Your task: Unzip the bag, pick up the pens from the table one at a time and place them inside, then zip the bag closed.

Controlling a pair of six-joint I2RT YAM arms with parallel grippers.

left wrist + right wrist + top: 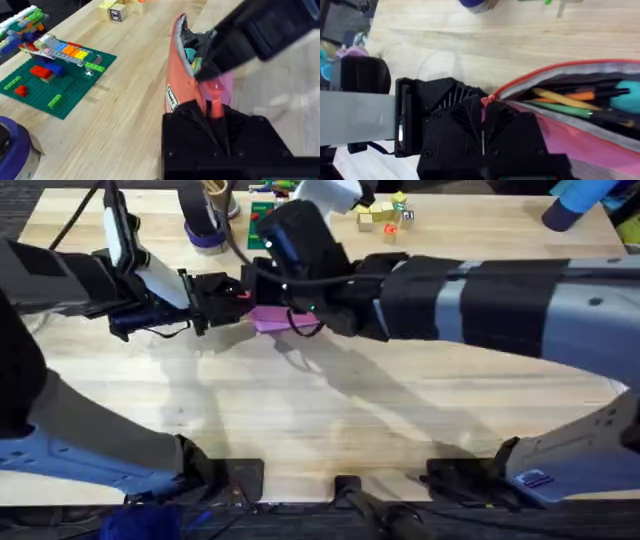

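Note:
The pink bag (pixel 270 320) is held up over the table (pixel 330 410), a little left of centre, between both arms. My left gripper (pixel 240 292) is shut on the bag's end, pinching the red tab there (pixel 216 107); the left wrist view shows this grip. My right gripper (pixel 283 298) hangs over the bag and meets its open top edge (pixel 197 70). The bag (pixel 620 145) is unzipped. Inside lie the yellow-orange pen (pixel 560 97) and the green pen (pixel 560 109), among other dark things.
A green building-block plate (pixel 55 75) with bricks sits beyond the bag. A purple roll of tape stands at the back. Small blocks (pixel 385 218) lie at back centre and a blue object (pixel 570 205) at back right. The near half of the table is bare.

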